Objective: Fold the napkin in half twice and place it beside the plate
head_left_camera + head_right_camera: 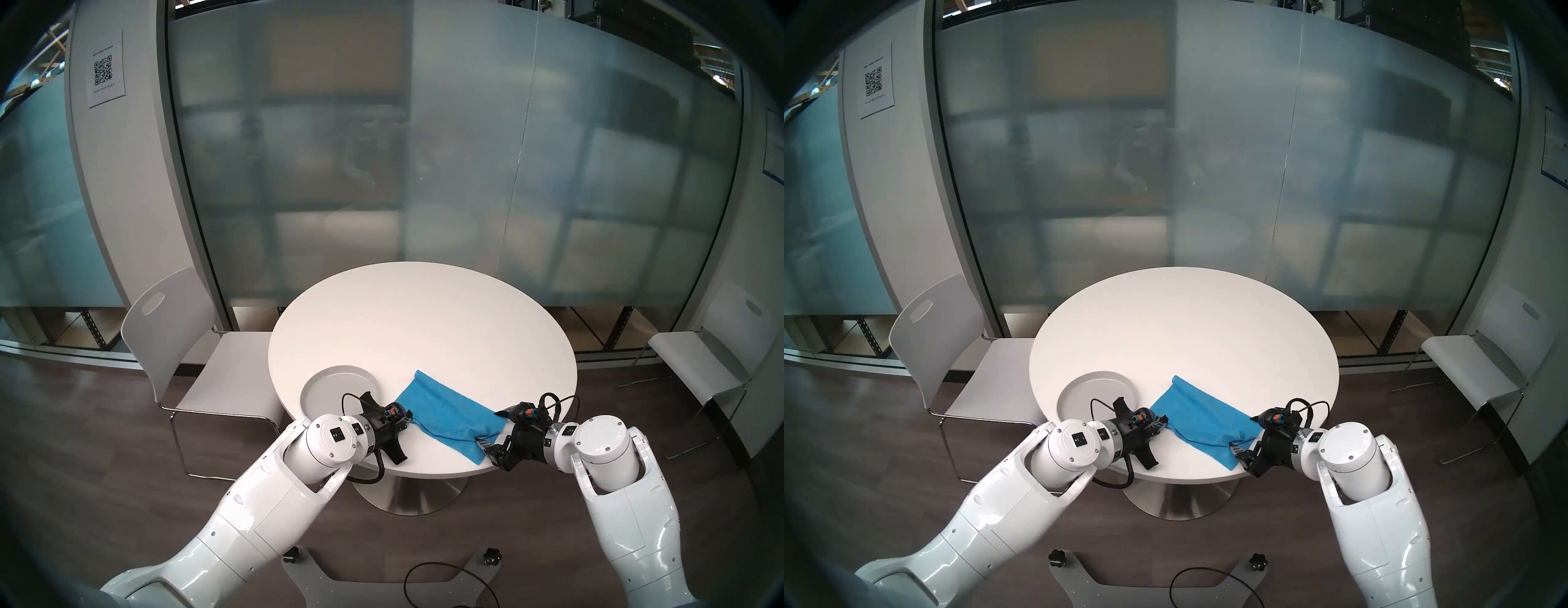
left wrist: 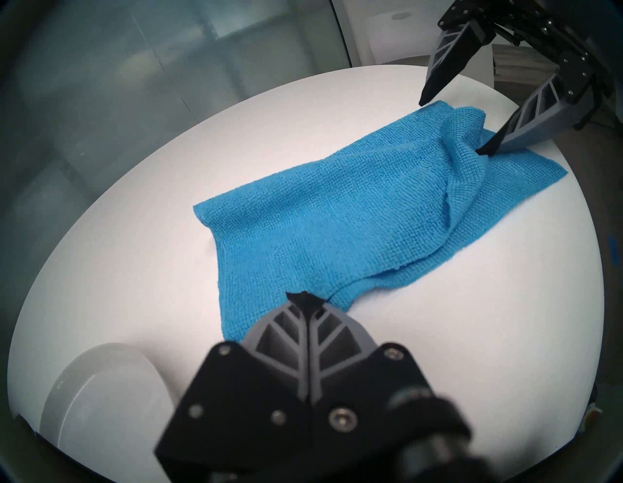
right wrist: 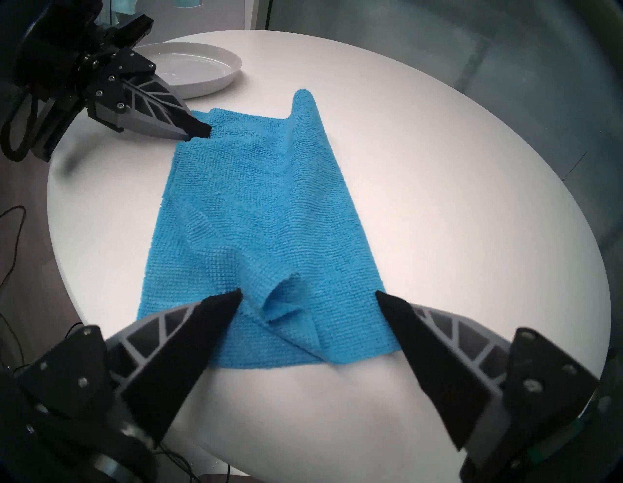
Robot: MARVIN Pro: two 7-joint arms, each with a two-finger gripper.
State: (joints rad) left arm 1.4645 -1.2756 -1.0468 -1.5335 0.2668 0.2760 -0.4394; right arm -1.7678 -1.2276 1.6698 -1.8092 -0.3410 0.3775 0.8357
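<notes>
The bright blue napkin (image 1: 449, 414) lies on the round white table (image 1: 424, 322), roughly doubled over with loose wrinkled layers; it also shows in the other views (image 1: 1202, 418) (image 2: 337, 216) (image 3: 263, 216). The pale plate (image 1: 335, 388) (image 1: 1089, 388) (image 3: 202, 70) sits left of it near the table's front-left edge. My left gripper (image 1: 409, 414) (image 2: 305, 296) (image 3: 202, 131) is shut on the napkin's left corner. My right gripper (image 1: 492, 429) (image 2: 451, 127) (image 3: 309, 292) is open, its fingers straddling a raised fold at the napkin's right end.
A white chair (image 1: 178, 339) stands left of the table and another chair (image 1: 700, 361) to the right. A frosted glass wall (image 1: 424, 170) runs behind. The napkin's right end lies close to the table's front edge.
</notes>
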